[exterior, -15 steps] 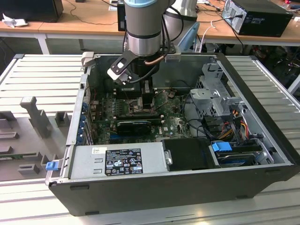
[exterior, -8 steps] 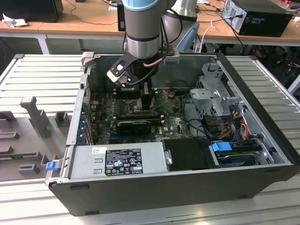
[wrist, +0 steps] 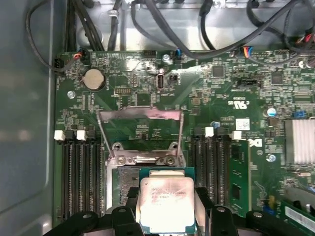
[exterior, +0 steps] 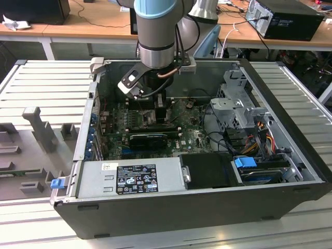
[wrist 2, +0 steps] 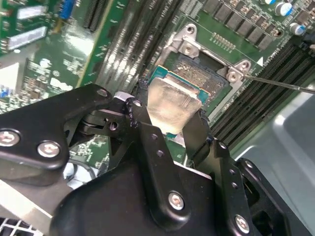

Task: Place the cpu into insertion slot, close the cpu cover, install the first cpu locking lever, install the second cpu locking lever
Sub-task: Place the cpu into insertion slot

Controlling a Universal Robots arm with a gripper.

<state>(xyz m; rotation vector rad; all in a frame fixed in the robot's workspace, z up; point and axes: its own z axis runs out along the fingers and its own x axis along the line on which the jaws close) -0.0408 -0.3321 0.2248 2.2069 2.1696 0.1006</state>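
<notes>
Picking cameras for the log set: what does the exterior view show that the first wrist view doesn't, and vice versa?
Exterior view gives: the arm reaching down into the open computer case, plus the power supply and the drive cage. First wrist view gives: the cpu gripped over the insertion slot, the cpu cover standing open, and a coin cell. Shared: the gripper and the green motherboard.
</notes>
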